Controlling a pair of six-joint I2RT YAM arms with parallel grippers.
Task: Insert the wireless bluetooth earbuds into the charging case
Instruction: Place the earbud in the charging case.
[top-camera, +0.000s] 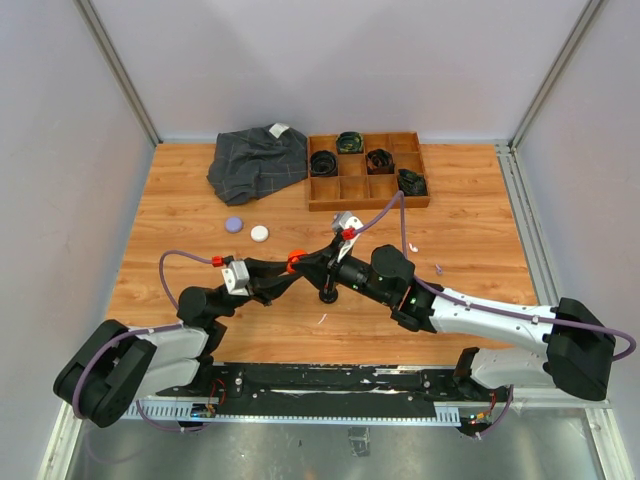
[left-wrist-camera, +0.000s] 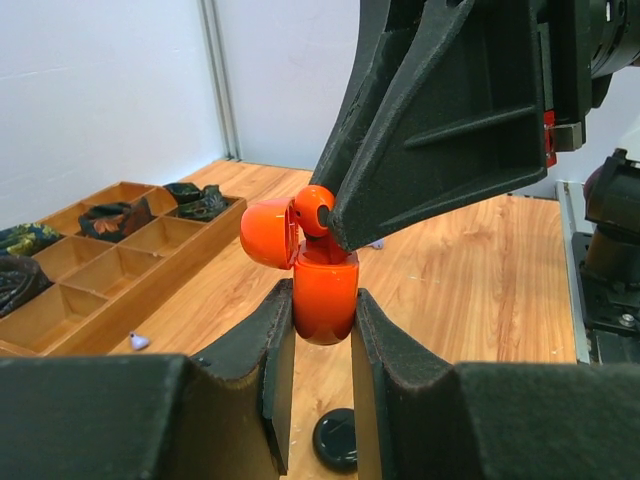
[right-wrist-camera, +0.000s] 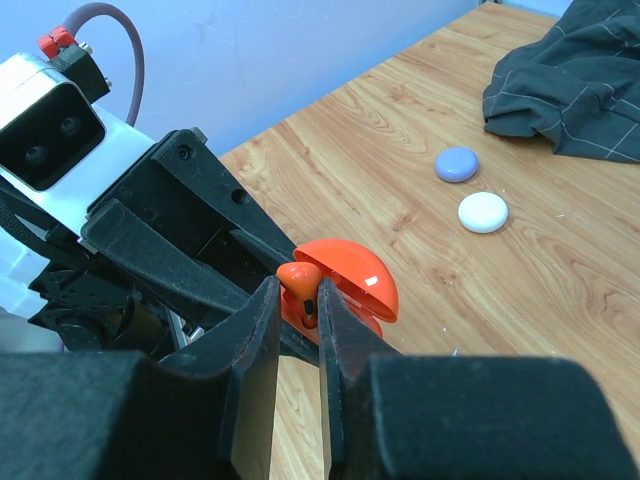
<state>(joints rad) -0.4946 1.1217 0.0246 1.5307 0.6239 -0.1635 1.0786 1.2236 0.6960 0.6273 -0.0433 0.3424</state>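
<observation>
Orange charging case, lid hanging open, is sitting upright above the wooden surface with the left fingers clamping its body, while the right fingers are pinching one orange-red earbud right at the case's open mouth.

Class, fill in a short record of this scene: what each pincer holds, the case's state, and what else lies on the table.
Left pincer: shut on the orange charging case, held upright
Case lid: open
Right pincer: shut on the orange earbud, at the case's open top
Also on table: purple puck, white puck, dark cloth, wooden tray
</observation>
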